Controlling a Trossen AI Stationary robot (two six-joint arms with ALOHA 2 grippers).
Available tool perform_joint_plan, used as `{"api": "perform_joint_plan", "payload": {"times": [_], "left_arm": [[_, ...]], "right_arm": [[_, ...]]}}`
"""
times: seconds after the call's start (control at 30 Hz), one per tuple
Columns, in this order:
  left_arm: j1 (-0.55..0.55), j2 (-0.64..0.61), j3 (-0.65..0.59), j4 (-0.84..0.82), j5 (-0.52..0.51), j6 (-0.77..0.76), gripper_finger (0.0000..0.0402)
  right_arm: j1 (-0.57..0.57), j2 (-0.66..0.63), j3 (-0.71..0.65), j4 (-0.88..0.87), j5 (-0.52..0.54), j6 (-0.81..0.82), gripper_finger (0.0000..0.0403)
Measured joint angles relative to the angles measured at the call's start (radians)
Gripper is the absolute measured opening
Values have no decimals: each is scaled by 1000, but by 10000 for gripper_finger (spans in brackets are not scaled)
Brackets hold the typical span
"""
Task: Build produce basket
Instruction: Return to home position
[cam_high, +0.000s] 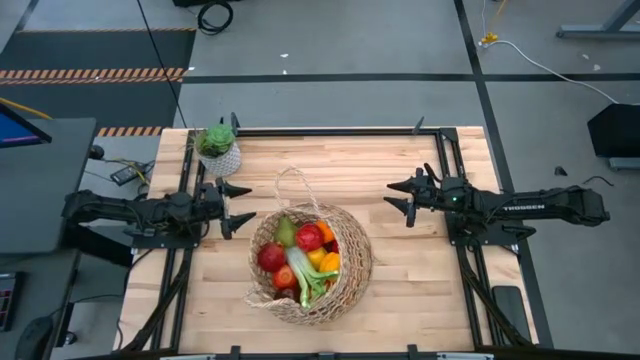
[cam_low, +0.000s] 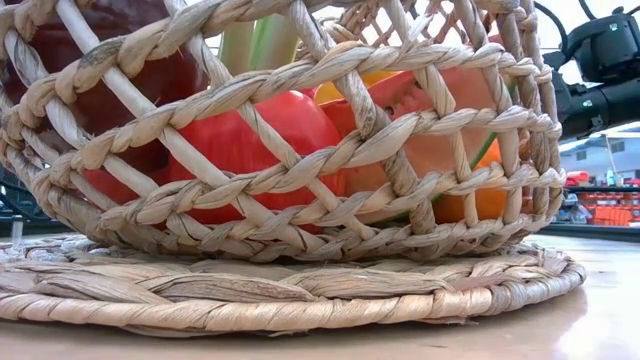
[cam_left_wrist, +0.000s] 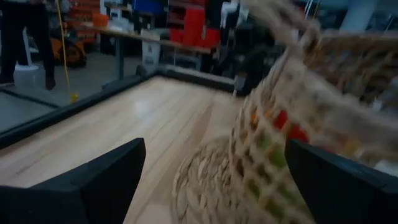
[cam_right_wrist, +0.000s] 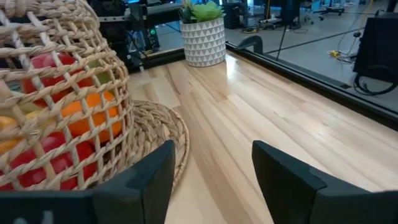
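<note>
A large round wicker basket (cam_high: 358, 262) stands on a pale wooden table (cam_high: 420, 290), just below the centre of the overhead frame. Its thin loop handle (cam_high: 290, 180) reaches toward the top of the frame. Inside lies a heap of produce (cam_high: 303, 258): a green pear (cam_high: 286, 232) at the upper left of the pile, a red apple (cam_high: 309, 237) beside it, an orange (cam_high: 329, 262) on the right, and a long green-white leek (cam_high: 305, 275) slanting across the middle.

The left gripper (cam_high: 245, 206) hovers just left of the basket, above its middle, with fingers spread wide and empty. The right gripper (cam_high: 397, 200) hangs farther off at the centre right, its fingers also apart and empty. A small potted plant (cam_high: 216, 145) sits at the table's upper left corner.
</note>
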Motion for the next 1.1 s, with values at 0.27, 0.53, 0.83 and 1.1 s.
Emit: {"api": "perform_joint_plan", "payload": {"times": [0.27, 0.53, 0.83, 1.1], "left_arm": [[0, 0, 0, -73, 5, 1, 279], [0, 0, 0, -74, 7, 50, 36], [0, 0, 0, -57, 7, 84, 5], [0, 0, 0, -53, 7, 56, 13]], "right_arm": [[0, 0, 0, -5, -15, -18, 136], [0, 0, 0, -6, -75, -34, 21], [0, 0, 0, 0, -103, -78, 13], [0, -18, 0, -6, -108, -61, 11]]}}
